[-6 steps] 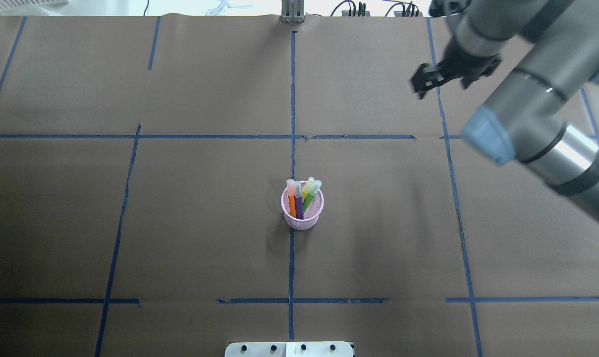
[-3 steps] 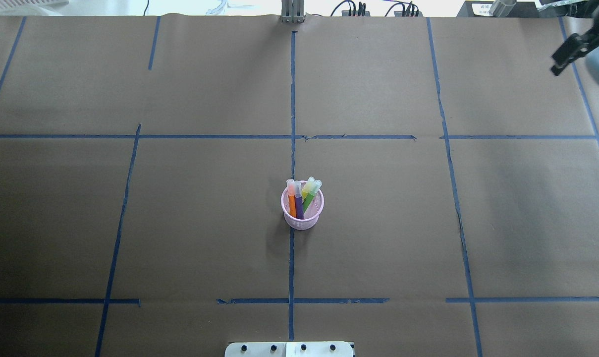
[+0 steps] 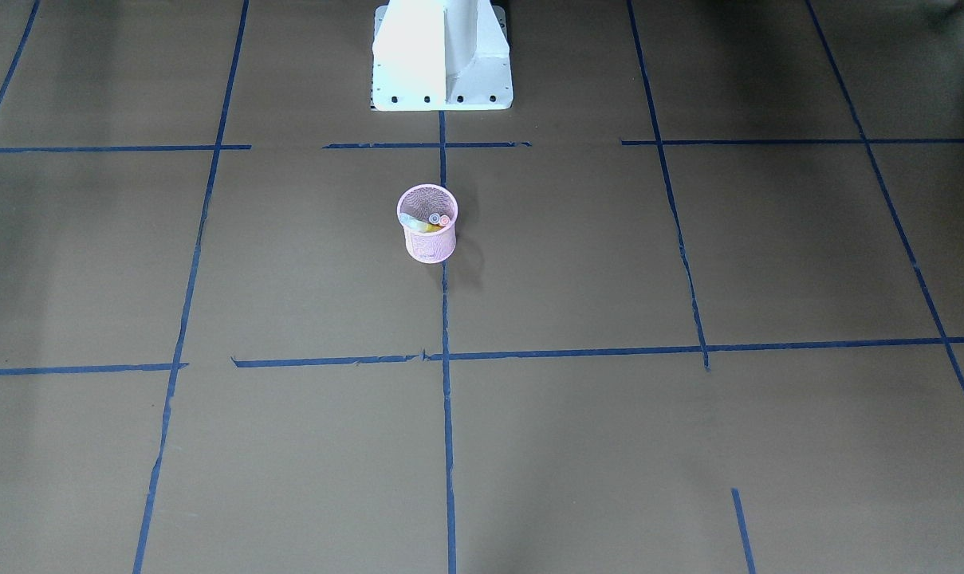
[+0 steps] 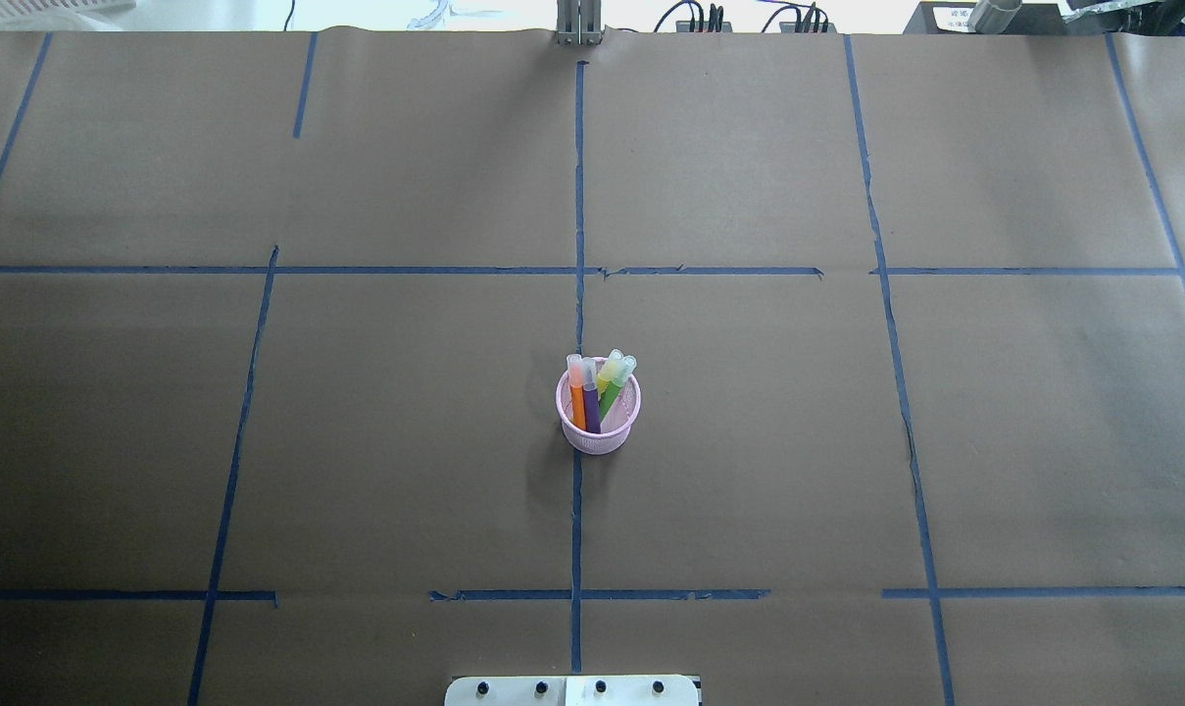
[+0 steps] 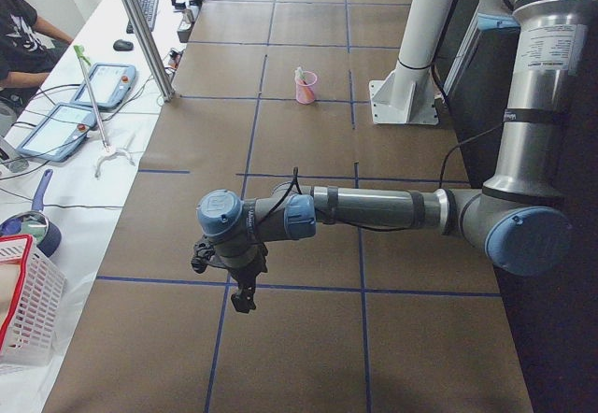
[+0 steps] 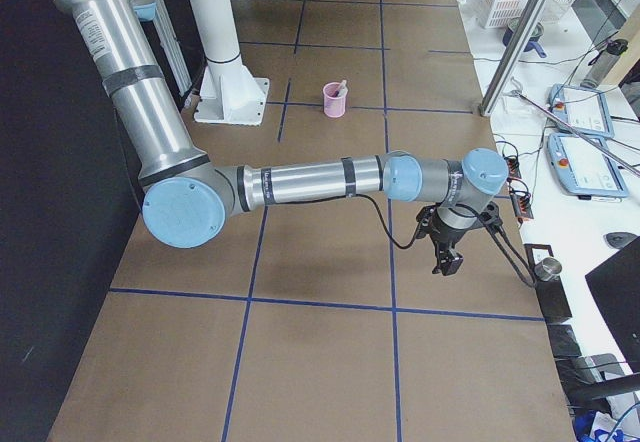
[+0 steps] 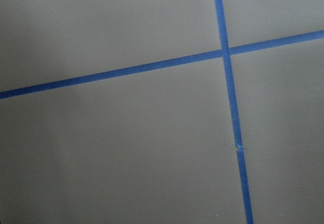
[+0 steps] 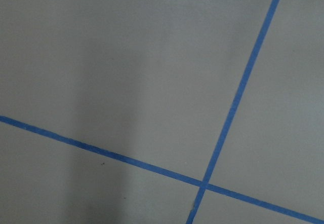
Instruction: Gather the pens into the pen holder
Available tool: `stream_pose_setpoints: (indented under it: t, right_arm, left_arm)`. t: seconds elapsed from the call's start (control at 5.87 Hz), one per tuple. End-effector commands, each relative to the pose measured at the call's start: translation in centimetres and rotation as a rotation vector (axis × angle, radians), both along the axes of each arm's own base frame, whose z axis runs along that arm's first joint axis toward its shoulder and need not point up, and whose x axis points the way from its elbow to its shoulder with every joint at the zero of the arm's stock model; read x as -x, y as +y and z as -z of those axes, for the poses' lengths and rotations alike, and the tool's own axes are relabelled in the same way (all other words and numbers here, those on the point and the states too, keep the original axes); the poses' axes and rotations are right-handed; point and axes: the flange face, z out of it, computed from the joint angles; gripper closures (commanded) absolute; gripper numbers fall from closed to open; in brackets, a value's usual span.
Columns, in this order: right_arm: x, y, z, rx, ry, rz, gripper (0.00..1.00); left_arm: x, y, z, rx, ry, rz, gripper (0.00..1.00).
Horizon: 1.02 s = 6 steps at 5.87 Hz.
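Observation:
The pink mesh pen holder (image 4: 600, 433) stands upright at mid-table on a blue tape line, and is also seen in the front view (image 3: 428, 244) and far off in both side views (image 5: 306, 92) (image 6: 335, 105). The pens stand inside it with pale caps up: orange (image 4: 577, 400), purple (image 4: 592, 409) and green (image 4: 611, 396). My left gripper (image 5: 243, 303) hangs over the table's left end, far from the holder. My right gripper (image 6: 445, 265) hangs over the right end. Both show only in side views, so I cannot tell if they are open or shut. The wrist views hold only brown paper and tape.
The robot's white base (image 3: 442, 56) stands behind the holder. Blue tape lines (image 4: 577, 196) grid the brown table cover. Past the table's far edge lie teach pendants (image 5: 103, 86) and a white basket (image 5: 23, 310), and a person sits there (image 5: 19, 39).
The right arm has swung out to the right and left the overhead view. The holder and pens have not moved.

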Motion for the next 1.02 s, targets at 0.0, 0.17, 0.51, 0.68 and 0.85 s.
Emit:
stream_pose_setpoints:
  t: [0.0, 0.17, 0.51, 0.68, 0.85]
  right_arm:
    - [-1.2, 4.2, -5.8, 0.058, -0.004, 0.004, 0.0]
    - [-1.3, 7.1, -9.3, 0.053, -0.004, 0.003, 0.0]
    - [-1.7, 7.3, -8.1, 0.017, -0.006, -0.014, 0.0]
    - [-2.6, 9.9, -5.4, -0.039, -0.005, -0.031, 0.0]
    - [-2.6, 13.4, -4.5, -0.038, 0.0, -0.059, 0.0]
  left_arm:
    - [-0.1, 0.6, -0.1, 0.006, -0.001, -0.002, 0.0]
    - [-0.1, 0.6, -0.2, 0.006, -0.001, -0.002, 0.0]
    - [-0.1, 0.6, 0.0, 0.004, -0.001, -0.002, 0.0]
    - [-0.1, 0.6, 0.1, 0.001, 0.001, -0.002, 0.0]
    - [-0.1, 0.6, 0.1, 0.001, 0.001, -0.002, 0.0]
